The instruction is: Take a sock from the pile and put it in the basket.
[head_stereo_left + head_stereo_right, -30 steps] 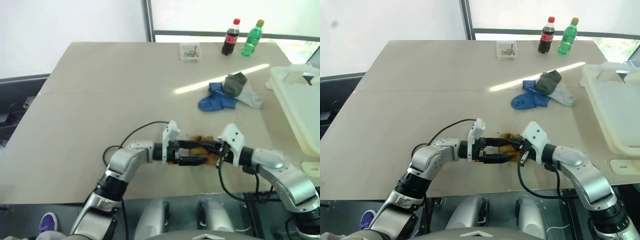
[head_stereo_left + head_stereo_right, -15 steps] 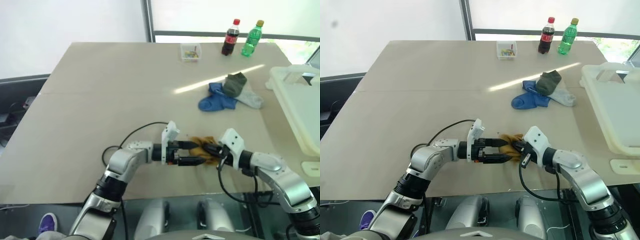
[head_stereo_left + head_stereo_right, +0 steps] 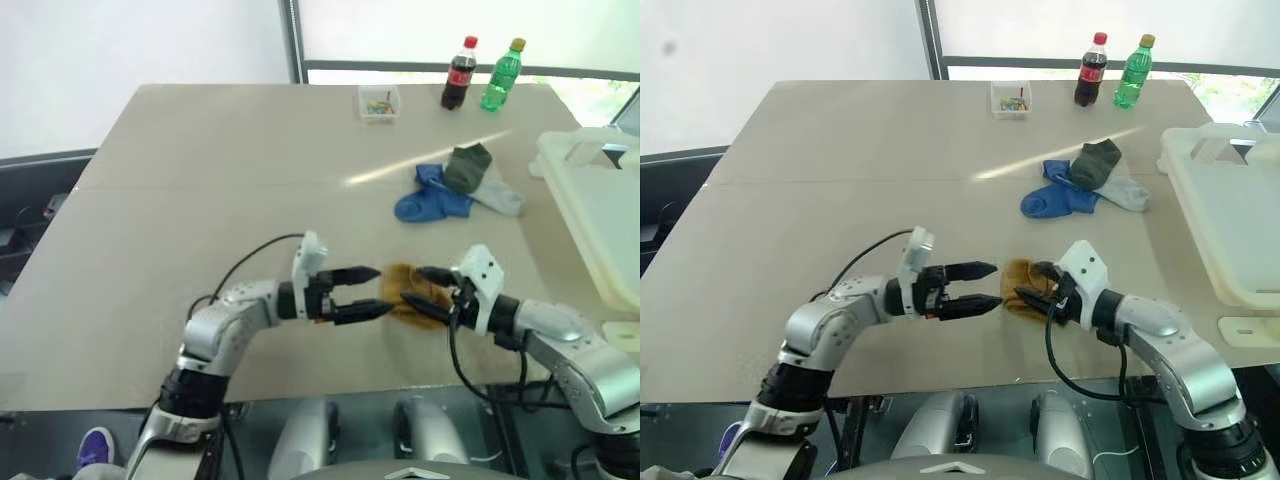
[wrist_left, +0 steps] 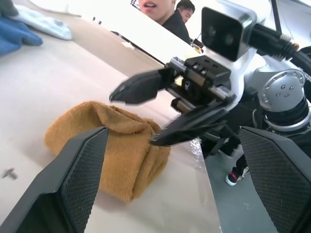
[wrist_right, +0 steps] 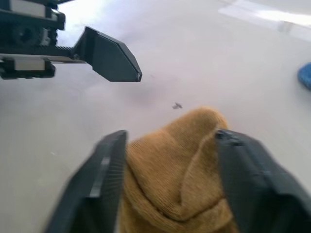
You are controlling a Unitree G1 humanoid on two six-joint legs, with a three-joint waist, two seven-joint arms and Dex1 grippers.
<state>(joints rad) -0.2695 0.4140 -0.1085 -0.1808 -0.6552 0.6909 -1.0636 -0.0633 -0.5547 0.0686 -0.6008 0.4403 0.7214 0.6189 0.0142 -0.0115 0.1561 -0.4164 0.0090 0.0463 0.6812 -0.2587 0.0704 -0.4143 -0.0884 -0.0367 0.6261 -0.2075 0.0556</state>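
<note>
A mustard-yellow sock (image 3: 403, 297) lies bunched on the table near its front edge, apart from the pile (image 3: 455, 185) of blue, olive-grey and light grey socks farther back right. My right gripper (image 3: 413, 289) is open, with the sock (image 5: 180, 170) lying between its spread fingers. My left gripper (image 3: 381, 291) is open too, its tips just left of the sock and off it. The cream-white basket (image 3: 1188, 210) stands at the table's right edge.
Two drink bottles (image 3: 459, 73) and a small clear box (image 3: 380, 102) stand at the far edge of the table. A wide stretch of bare tabletop (image 3: 200, 180) lies to the left. People (image 4: 170, 9) show beyond the table in the left wrist view.
My right gripper has opened and let go of the mustard sock, which now rests on the table. My left gripper has drawn back to the left, away from the sock.
</note>
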